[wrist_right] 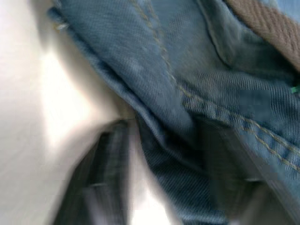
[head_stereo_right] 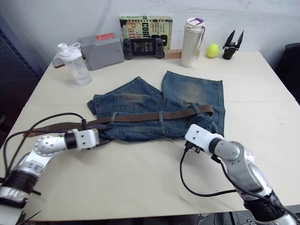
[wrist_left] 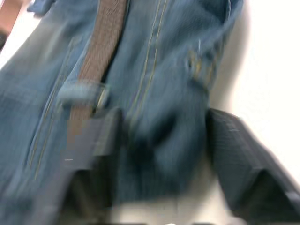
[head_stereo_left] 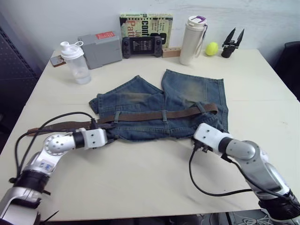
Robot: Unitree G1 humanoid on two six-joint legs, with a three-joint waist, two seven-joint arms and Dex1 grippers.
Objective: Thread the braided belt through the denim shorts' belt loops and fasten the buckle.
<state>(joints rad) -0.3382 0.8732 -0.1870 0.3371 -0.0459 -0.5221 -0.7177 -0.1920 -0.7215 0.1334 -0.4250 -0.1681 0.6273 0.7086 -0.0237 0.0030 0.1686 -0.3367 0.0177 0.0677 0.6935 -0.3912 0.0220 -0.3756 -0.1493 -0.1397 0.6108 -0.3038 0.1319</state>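
Left arm reaches in from near left, forearm lying low, pointing right. Left gripper at near left part of waist edge, fingers spread, one either side of fold of denim shorts, not pinched. Right arm comes from near right, elbow bent, wrist angled toward far left. Right gripper at near right waist edge, fingers parted, denim edge between them.

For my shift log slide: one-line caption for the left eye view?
Both grippers at the near edge of the denim shorts, braided belt threaded through the belt loops, its left end trailing on the table.
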